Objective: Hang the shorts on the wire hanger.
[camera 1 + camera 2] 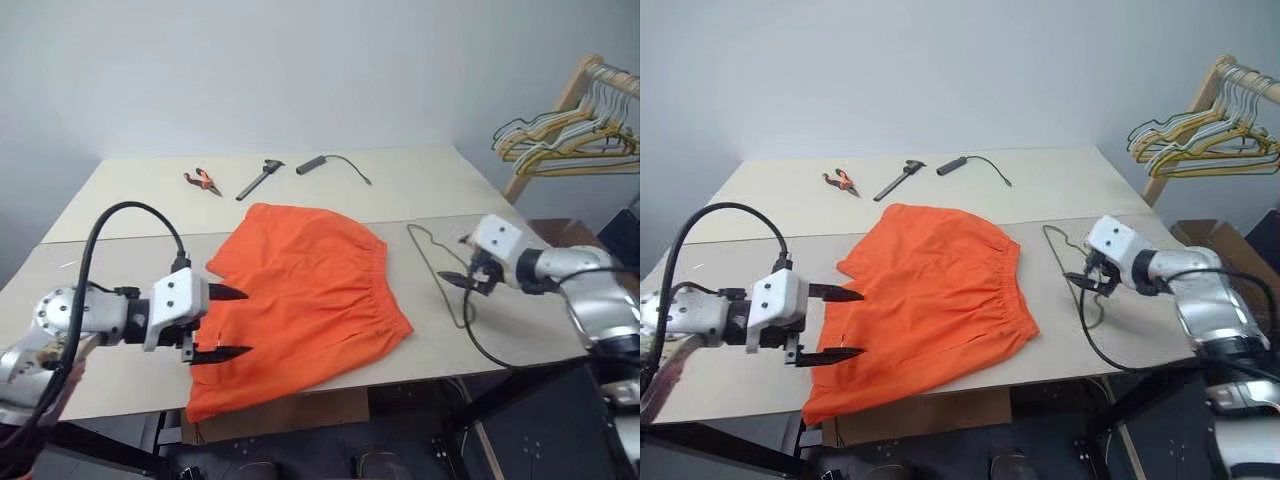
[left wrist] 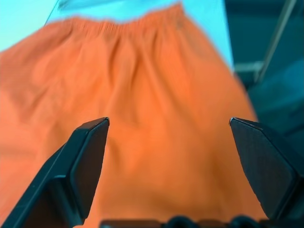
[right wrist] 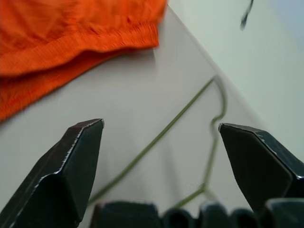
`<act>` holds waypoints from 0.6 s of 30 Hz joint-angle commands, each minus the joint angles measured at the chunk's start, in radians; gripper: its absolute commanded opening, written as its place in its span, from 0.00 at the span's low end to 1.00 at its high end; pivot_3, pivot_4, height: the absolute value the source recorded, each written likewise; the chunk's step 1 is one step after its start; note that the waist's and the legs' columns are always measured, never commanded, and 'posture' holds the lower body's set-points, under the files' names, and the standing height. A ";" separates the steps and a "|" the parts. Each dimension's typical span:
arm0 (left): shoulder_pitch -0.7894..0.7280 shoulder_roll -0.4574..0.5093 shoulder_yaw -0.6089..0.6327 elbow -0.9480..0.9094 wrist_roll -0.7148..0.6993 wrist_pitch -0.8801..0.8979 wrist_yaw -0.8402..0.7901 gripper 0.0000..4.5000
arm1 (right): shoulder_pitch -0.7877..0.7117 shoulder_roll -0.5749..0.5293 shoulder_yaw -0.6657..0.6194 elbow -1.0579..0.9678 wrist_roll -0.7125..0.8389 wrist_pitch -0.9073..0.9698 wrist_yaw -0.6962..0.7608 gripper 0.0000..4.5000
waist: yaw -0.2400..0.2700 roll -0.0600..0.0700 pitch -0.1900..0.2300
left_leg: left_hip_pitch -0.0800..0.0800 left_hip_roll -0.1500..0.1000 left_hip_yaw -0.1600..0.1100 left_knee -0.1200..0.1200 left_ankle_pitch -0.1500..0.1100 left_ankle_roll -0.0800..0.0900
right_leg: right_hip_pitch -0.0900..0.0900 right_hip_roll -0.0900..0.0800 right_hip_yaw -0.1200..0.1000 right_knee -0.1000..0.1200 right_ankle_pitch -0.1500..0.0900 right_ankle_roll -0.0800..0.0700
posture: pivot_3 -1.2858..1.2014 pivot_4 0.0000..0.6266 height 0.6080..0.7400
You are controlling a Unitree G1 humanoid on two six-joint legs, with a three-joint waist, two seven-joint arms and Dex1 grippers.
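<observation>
This looks like a lab or test room: a bare grey wall behind a plain worktable. Pliers and loose tools lie at the table's far edge, and a wooden rack of hangers stands off right.

A plain pale grey wall stands behind a beige table — and off to the right a wooden rack carries bunched hangers over a dark floor.
</observation>
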 commanded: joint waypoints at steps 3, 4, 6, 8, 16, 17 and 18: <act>-0.038 -0.006 -0.029 -0.004 0.020 -0.012 0.009 0.98 | -0.109 0.070 -0.021 0.056 0.021 0.315 -0.035 1.00 | -0.002 0.000 0.000 | -0.003 -0.001 -0.001 0.000 0.000 0.000 | -0.001 0.000 -0.001 -0.001 0.000 0.000 | 0.49 0.00 1.00; -0.041 -0.006 -0.032 -0.003 0.023 -0.016 0.006 0.98 | -0.117 0.084 -0.007 0.072 0.006 0.326 -0.044 1.00 | -0.003 0.000 0.000 | -0.003 -0.001 -0.001 0.000 0.000 0.000 | -0.001 0.000 -0.001 -0.001 0.000 0.000 | 0.49 0.00 1.00; -0.046 -0.004 -0.038 -0.002 0.032 -0.022 0.002 0.98 | -0.130 0.105 -0.001 0.101 -0.003 0.347 -0.053 1.00 | -0.003 0.000 0.000 | -0.003 -0.001 -0.001 0.000 0.000 0.000 | -0.001 0.000 -0.001 -0.002 0.000 0.001 | 0.50 0.00 1.00; -0.048 -0.003 -0.041 0.002 0.037 -0.030 -0.002 0.98 | -0.136 0.117 0.001 0.115 -0.008 0.352 -0.050 1.00 | -0.002 0.001 0.000 | -0.004 -0.001 0.000 0.000 0.000 0.000 | -0.001 0.000 -0.002 -0.003 0.000 0.001 | 0.50 0.00 1.00; -0.063 -0.021 -0.068 0.006 0.061 -0.047 0.005 0.98 | -0.193 0.174 0.004 0.324 -0.060 0.332 -0.089 1.00 | -0.002 0.001 0.000 | -0.007 -0.001 0.001 0.001 0.000 0.000 | -0.002 0.000 -0.004 -0.003 0.001 0.001 | 0.50 0.00 1.00; -0.066 -0.023 -0.072 0.006 0.064 -0.047 0.006 0.98 | -0.198 0.177 0.003 0.337 -0.062 0.331 -0.089 1.00 | -0.003 0.001 0.000 | -0.007 -0.001 0.001 0.001 0.000 0.000 | -0.003 0.000 -0.004 -0.003 0.001 0.001 | 0.50 0.00 1.00; -0.067 -0.027 -0.075 0.007 0.067 -0.049 0.008 0.98 | -0.202 0.184 -0.001 0.358 -0.066 0.325 -0.103 1.00 | -0.003 0.001 0.000 | -0.007 -0.001 0.001 0.001 0.000 0.000 | -0.003 0.000 -0.004 -0.003 0.001 0.001 | 0.50 0.00 1.00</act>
